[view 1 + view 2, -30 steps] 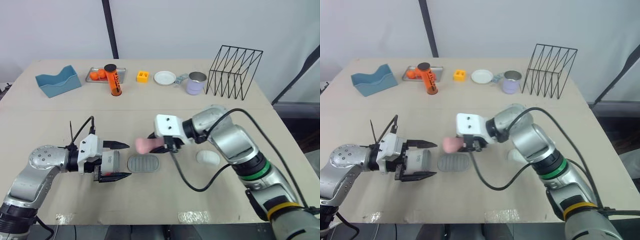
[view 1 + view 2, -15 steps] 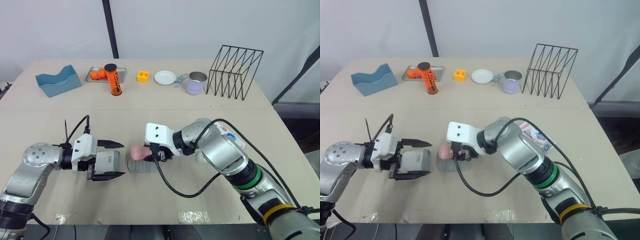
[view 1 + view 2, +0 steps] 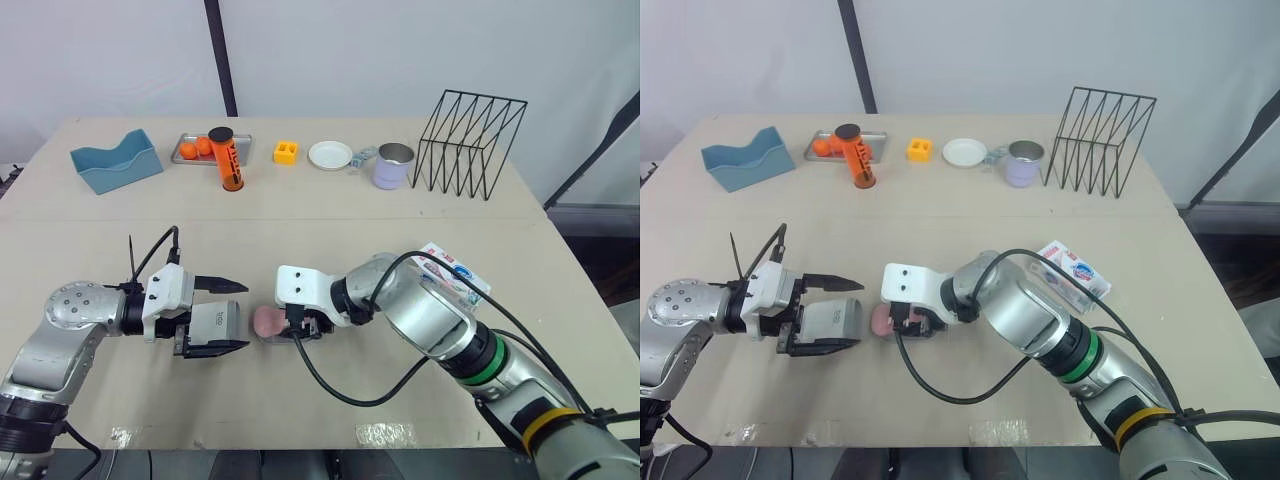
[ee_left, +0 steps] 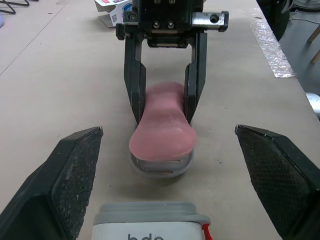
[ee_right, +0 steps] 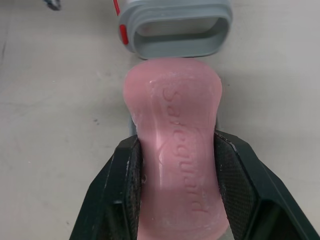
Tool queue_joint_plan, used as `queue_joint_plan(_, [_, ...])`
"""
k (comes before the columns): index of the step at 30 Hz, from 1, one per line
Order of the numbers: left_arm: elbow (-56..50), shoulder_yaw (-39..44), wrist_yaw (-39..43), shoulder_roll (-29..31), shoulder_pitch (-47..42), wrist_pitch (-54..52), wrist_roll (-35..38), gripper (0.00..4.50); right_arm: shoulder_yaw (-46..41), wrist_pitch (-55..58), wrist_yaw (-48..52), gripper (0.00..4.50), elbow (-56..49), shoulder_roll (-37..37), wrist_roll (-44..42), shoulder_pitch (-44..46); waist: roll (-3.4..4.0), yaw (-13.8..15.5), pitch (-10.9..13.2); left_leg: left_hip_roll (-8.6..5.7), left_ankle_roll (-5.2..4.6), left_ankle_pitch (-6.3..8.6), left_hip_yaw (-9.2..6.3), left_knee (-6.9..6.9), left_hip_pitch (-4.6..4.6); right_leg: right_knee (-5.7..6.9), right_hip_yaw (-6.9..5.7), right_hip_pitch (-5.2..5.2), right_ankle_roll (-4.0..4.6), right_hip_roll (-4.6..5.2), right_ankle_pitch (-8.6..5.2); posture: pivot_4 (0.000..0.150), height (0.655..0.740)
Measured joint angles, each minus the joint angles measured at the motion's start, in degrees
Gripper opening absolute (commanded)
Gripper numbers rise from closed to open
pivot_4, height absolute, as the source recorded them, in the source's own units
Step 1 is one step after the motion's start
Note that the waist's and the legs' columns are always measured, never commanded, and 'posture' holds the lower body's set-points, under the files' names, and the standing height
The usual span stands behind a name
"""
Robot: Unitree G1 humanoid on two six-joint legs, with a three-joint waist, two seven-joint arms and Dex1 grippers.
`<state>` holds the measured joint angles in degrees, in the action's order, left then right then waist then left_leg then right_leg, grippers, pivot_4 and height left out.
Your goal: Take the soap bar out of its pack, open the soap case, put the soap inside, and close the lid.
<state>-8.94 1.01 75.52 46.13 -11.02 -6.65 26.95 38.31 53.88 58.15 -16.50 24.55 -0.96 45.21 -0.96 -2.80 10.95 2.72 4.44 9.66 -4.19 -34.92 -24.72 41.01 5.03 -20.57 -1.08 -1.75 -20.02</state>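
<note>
Two fingers (image 4: 75, 170), left gripper (image 3: 246, 317): we see them wide apart, clear of the case lid (image 4: 152, 222) lying between;
Right gripper (image 4: 165, 116): clamped on soap bar (image 5: 172, 150), over case base (image 4: 162, 167);
Soap pack (image 3: 452, 273): farther back, on the table (image 3: 300, 220)

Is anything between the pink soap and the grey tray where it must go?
Nothing visible. The right hand holds the soap directly over the tray; the other case half lies aside, between the open fingers of the left hand.
</note>
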Motion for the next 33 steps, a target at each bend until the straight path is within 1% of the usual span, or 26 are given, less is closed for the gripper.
queue_joint_plan(15, [-0.01,0.0,-0.27,0.0,0.03,-0.02,-0.01,4.5,0.84,-1.79,-0.94,1.6,1.05,-0.25,-0.45,-0.59,-0.01,0.01,-0.01,0.01,0.02,-0.01,-0.01,-0.01,-0.25,0.05,-0.04,-0.29,0.03,0.0,0.02,0.15,0.74])
queue_joint_plan(33, [-0.01,-0.04,-0.12,-0.03,0.22,-0.01,0.02,4.5,1.29,-2.38,-0.96,1.6,1.01,0.68,-0.91,-0.31,-0.02,0.01,-0.01,0.0,0.05,-0.03,-0.09,-0.02,-0.29,0.05,-0.12,-0.3,0.04,0.01,0.02,0.15,0.74])
